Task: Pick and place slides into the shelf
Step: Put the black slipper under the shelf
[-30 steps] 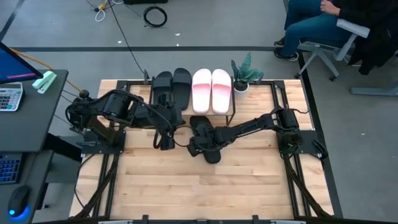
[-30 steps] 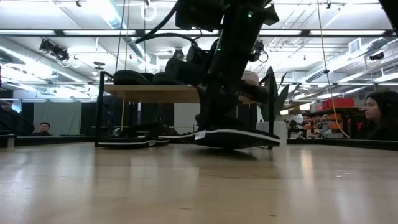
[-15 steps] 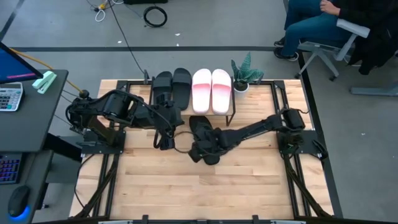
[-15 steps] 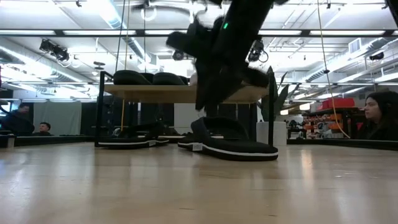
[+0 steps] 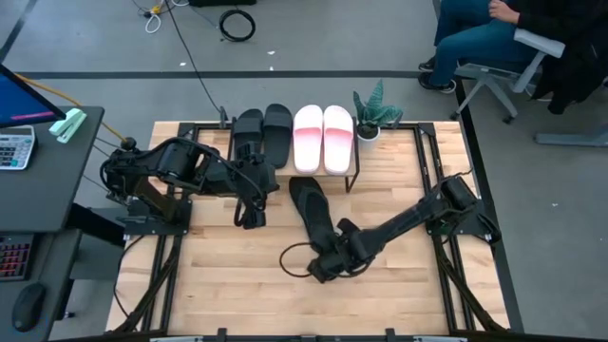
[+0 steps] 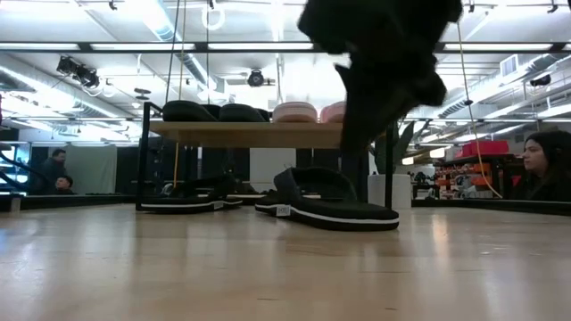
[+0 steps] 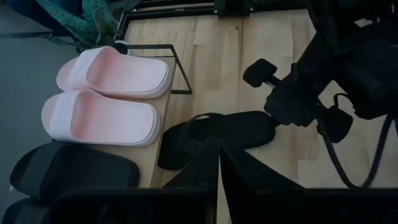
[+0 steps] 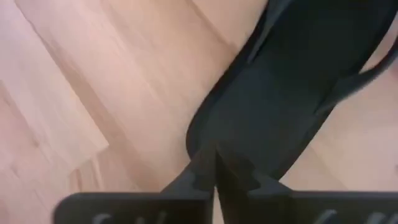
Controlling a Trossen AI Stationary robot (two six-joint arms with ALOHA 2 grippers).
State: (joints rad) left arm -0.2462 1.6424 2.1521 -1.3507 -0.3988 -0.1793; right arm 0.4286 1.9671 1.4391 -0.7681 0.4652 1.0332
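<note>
The shelf (image 6: pixel 241 134) stands at the table's far side. On its plank lie two black slides (image 5: pixel 264 133) and two pale pink slides (image 5: pixel 323 138). A black flip-flop (image 5: pixel 309 207) lies flat on the table in front of the shelf, its strap arching up (image 6: pixel 335 209). Another flat black one (image 6: pixel 183 204) lies on the table under the plank. My right gripper (image 5: pixel 321 269) hovers shut just past the first flip-flop's near end, holding nothing. Left of that flip-flop my left gripper (image 5: pixel 252 217) hangs shut and empty above the table.
A small potted plant (image 5: pixel 372 109) stands at the shelf's right end. A person sits on a chair beyond the table's far right corner (image 5: pixel 494 38). A desk with a calculator (image 5: pixel 14 147) is at the left. Bare wood fills the table's near half (image 5: pixel 237 294).
My right gripper has left the black flip-flop and swung toward the table's near edge, rising a little. The flip-flop, under the gripper a second ago, now lies flat on the table in front of the shelf.
</note>
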